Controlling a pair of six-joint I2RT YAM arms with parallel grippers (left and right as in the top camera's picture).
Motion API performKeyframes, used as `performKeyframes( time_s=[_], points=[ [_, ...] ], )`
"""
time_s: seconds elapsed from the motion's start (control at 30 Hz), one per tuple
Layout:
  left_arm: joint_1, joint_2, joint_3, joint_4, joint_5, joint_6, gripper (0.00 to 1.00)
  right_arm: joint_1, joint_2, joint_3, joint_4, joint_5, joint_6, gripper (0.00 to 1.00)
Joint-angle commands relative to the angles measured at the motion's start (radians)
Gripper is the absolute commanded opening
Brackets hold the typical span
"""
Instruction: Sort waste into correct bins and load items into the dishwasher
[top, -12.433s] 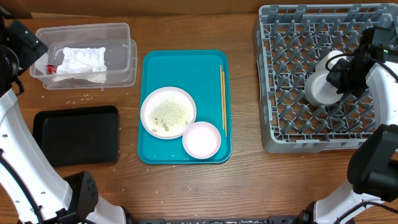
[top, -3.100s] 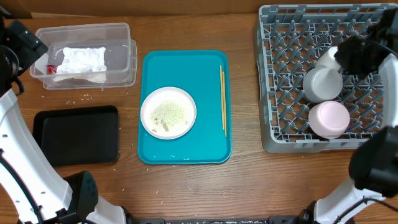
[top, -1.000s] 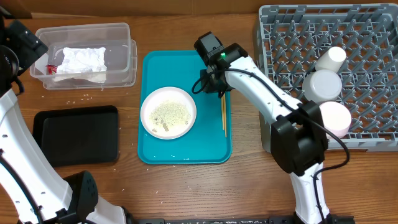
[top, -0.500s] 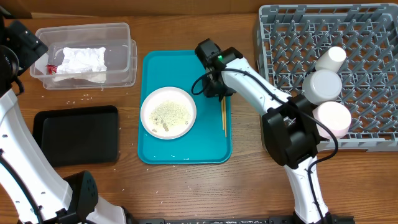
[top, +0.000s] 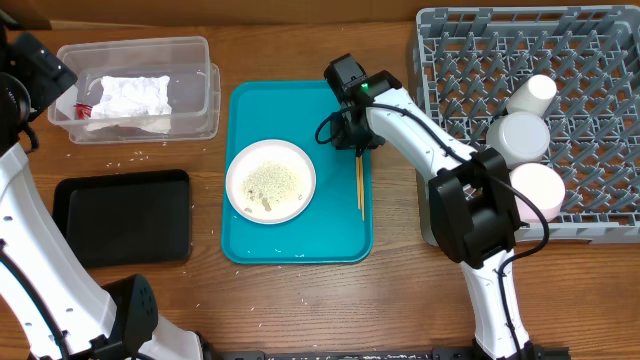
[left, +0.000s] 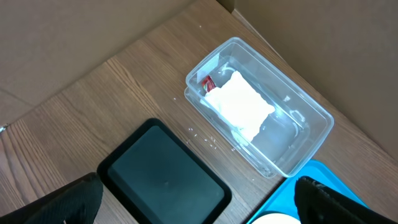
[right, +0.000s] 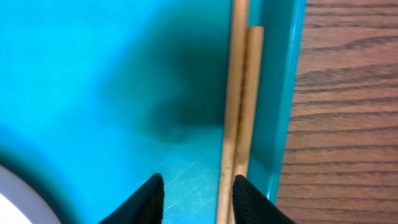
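Observation:
My right gripper (right: 198, 199) is down low over the teal tray (top: 300, 110), jaws partly open and holding nothing. The wooden chopsticks (right: 239, 93) lie along the tray's right rim, right at the inner edge of the right finger (right: 252, 199) and partly under it. A white plate (top: 270, 180) with rice grains on it sits on the tray to the left. The grey dish rack (top: 470, 60) holds a white cup (top: 531, 92), a white bowl (top: 520, 136) and a pink bowl (top: 536, 190). My left gripper (left: 205, 208) hangs wide open, high above the black tray (left: 165, 177).
The clear tub (top: 190, 95) at the back left holds a crumpled napkin (top: 127, 98) and a red wrapper (top: 83, 108). Loose rice grains (top: 130, 158) dot the table between the tub and the black tray (top: 122, 215). The right arm stretches from the rack across to the tray.
The right gripper has moved left from the dish rack to over the tray, closer onto the chopsticks. The left arm has not moved.

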Motion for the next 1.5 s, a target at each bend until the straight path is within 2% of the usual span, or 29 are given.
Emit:
performKeyframes(
  time_s=[0.0,0.97,1.27,1.47],
  points=[
    [0.006,-0.002,0.004,0.0,-0.014,0.008,1.0,0.006,0.01,-0.002,0.004,0.005,0.003,0.36],
    [0.006,-0.002,0.004,0.0,-0.014,0.008,1.0,0.008,0.049,-0.002,0.025,0.026,0.003,0.37],
    [0.006,-0.002,0.004,0.0,-0.014,0.008,1.0,0.009,0.054,-0.002,0.034,0.03,0.003,0.41],
    [0.006,-0.002,0.004,0.0,-0.014,0.008,1.0,0.009,0.069,-0.002,0.027,0.007,0.003,0.39]
  ],
)
